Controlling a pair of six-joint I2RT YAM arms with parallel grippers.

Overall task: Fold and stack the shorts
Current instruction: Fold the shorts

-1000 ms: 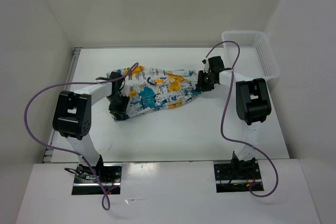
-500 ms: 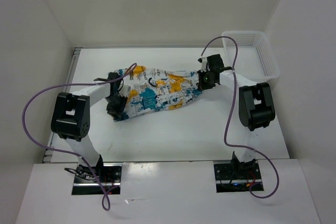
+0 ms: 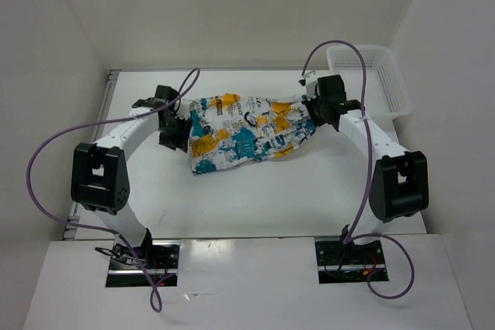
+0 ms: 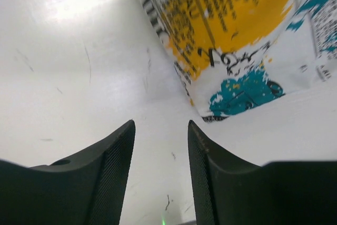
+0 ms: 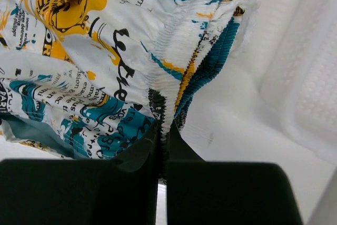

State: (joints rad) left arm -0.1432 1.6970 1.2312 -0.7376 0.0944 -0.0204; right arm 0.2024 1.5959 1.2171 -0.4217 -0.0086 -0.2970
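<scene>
Right tool (image 5: 160, 139) is pinched tight on the shorts (image 3: 249, 130), both fingers pressed together on the gathered elastic waistband. You can see the teal inside of the band bunched just above the tips. Over to the left tool (image 4: 160, 130): fingers apart, nothing between them, only bare worktop (image 4: 79, 67) showing in the gap. A printed corner of the fabric sits just past its fingertips, not touching them. From above, the shorts are stretched across the middle of the worktop between the two arms. The left tool is at their left edge and the right tool at their right end. The white mesh basket (image 3: 377, 76) sits in the far right corner, near the right tool.
</scene>
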